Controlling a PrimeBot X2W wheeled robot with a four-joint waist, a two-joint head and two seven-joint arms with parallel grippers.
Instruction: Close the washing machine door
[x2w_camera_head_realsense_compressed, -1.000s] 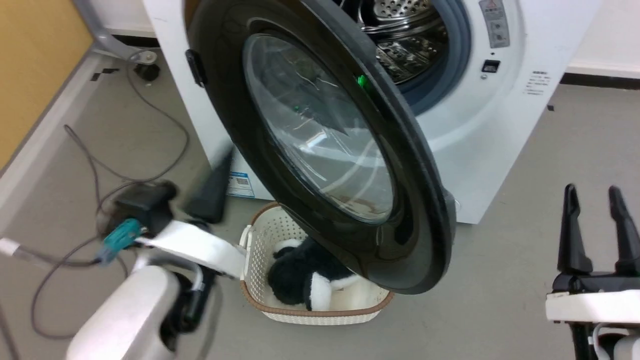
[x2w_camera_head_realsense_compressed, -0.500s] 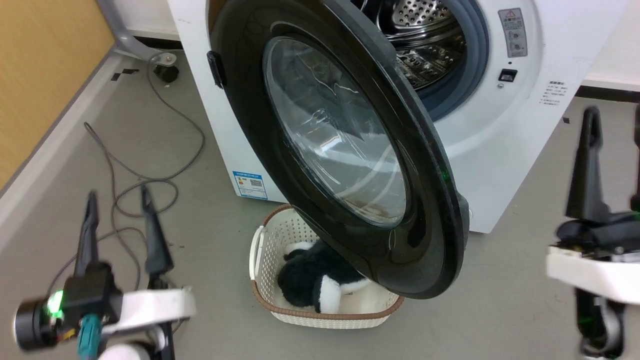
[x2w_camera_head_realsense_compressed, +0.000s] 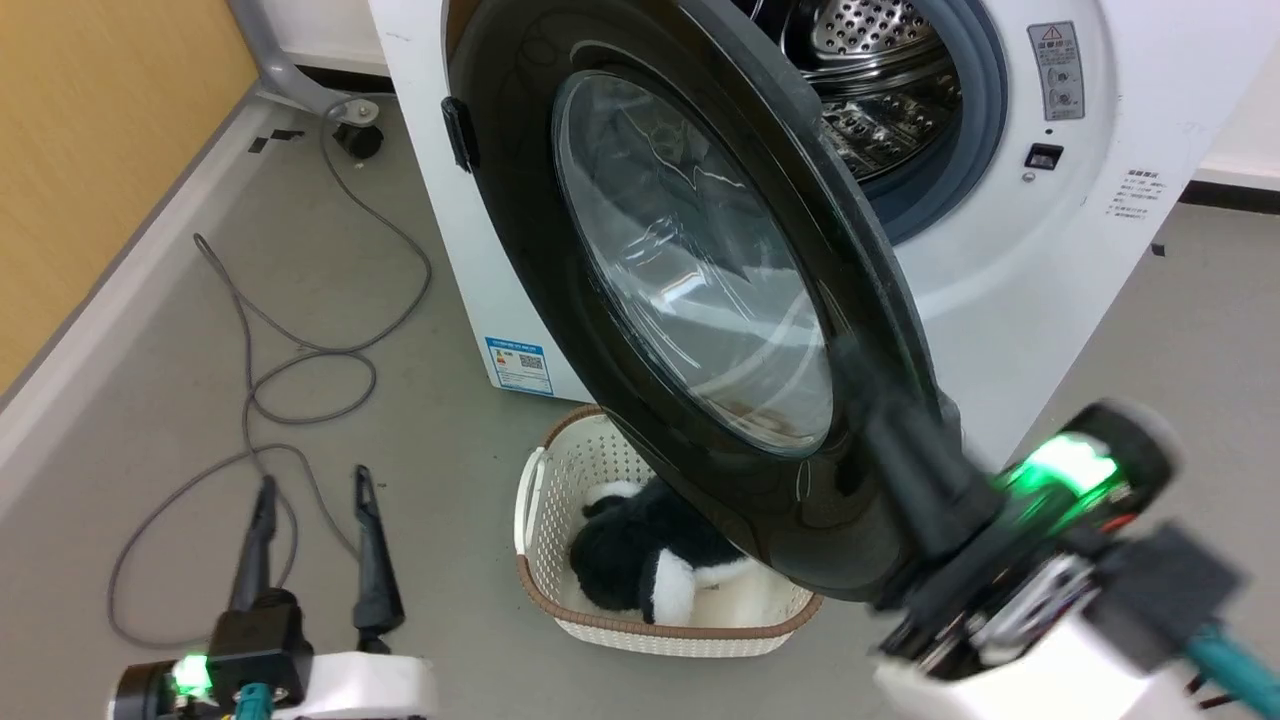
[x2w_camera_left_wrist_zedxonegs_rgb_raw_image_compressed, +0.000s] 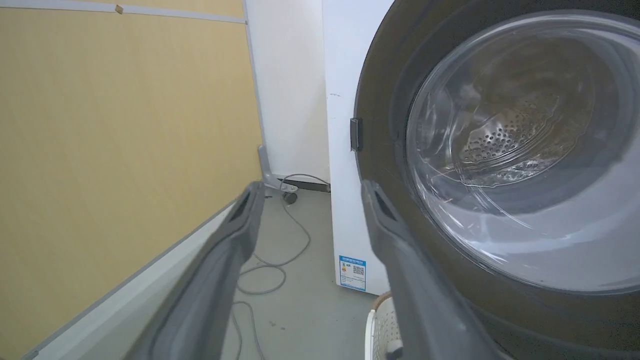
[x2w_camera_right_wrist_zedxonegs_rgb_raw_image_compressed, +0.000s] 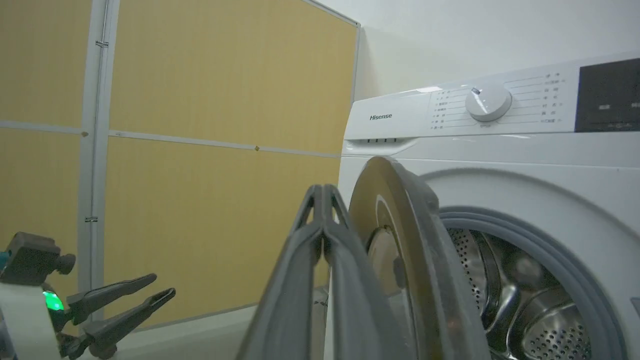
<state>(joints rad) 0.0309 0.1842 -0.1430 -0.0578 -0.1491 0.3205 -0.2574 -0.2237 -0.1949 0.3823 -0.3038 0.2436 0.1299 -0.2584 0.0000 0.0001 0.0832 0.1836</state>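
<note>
The washing machine door (x2w_camera_head_realsense_compressed: 690, 270), glossy black with a bulging glass window, stands wide open in front of the white washing machine (x2w_camera_head_realsense_compressed: 1010, 300); the steel drum (x2w_camera_head_realsense_compressed: 870, 60) shows behind it. My right gripper (x2w_camera_head_realsense_compressed: 875, 410) is blurred at the door's lower right rim. In the right wrist view it (x2w_camera_right_wrist_zedxonegs_rgb_raw_image_compressed: 322, 192) is shut on nothing, just left of the door's edge (x2w_camera_right_wrist_zedxonegs_rgb_raw_image_compressed: 400, 220); I cannot tell whether it touches. My left gripper (x2w_camera_head_realsense_compressed: 312, 488) is open low over the floor, left of the door. Its fingers (x2w_camera_left_wrist_zedxonegs_rgb_raw_image_compressed: 235, 235) point at the machine's left side, the door (x2w_camera_left_wrist_zedxonegs_rgb_raw_image_compressed: 505, 150) to their right.
A cream perforated basket (x2w_camera_head_realsense_compressed: 600, 625) holding a black and white plush toy (x2w_camera_head_realsense_compressed: 640, 560) stands on the floor under the door. A grey cable (x2w_camera_head_realsense_compressed: 300, 360) loops across the floor at left. A yellow wall panel (x2w_camera_head_realsense_compressed: 90, 130) bounds the left side.
My right gripper has swung in from the right edge to the door's lower rim and shut. My left arm pulled down to the lower left, fingers open. The head camera shifted.
</note>
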